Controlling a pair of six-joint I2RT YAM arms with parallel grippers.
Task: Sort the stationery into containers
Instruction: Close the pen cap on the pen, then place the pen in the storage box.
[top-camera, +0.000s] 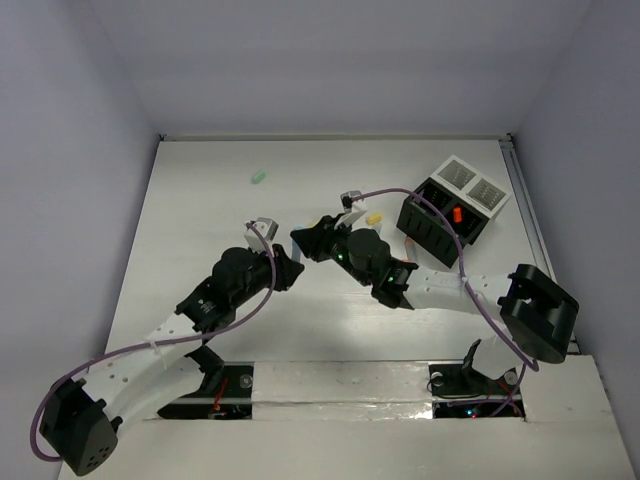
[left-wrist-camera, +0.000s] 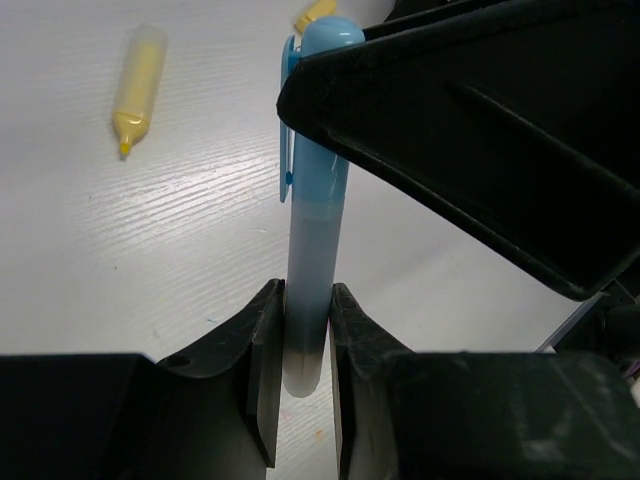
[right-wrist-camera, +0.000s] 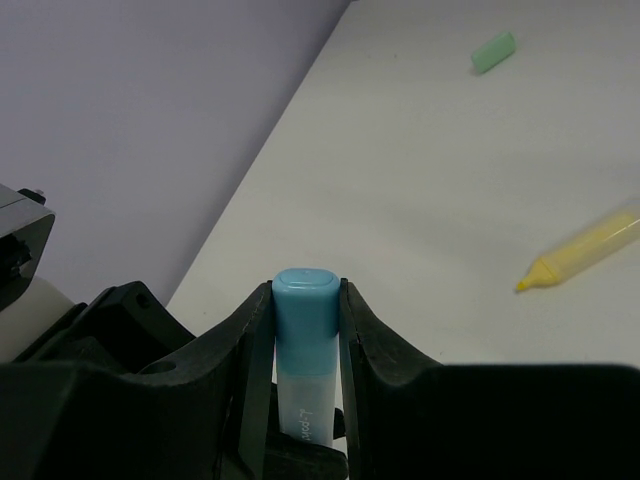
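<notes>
A blue marker pen (left-wrist-camera: 318, 200) with a blue cap (right-wrist-camera: 305, 305) and a clear body is held between both grippers above the table. My left gripper (left-wrist-camera: 308, 340) is shut on its clear body end. My right gripper (right-wrist-camera: 305, 325) is shut on its cap. In the top view the two grippers, left (top-camera: 290, 264) and right (top-camera: 304, 241), meet at the table's middle and partly hide the pen. The black box (top-camera: 432, 228) with an orange marker (top-camera: 456, 214) inside joins the white tray (top-camera: 473, 185) at the back right.
A yellow marker (left-wrist-camera: 138, 90) lies loose on the table; it also shows in the right wrist view (right-wrist-camera: 585, 248). A mint green block (top-camera: 258, 178) lies at the back left, also in the right wrist view (right-wrist-camera: 493, 52). A small yellow item (top-camera: 374, 217) lies near the black box.
</notes>
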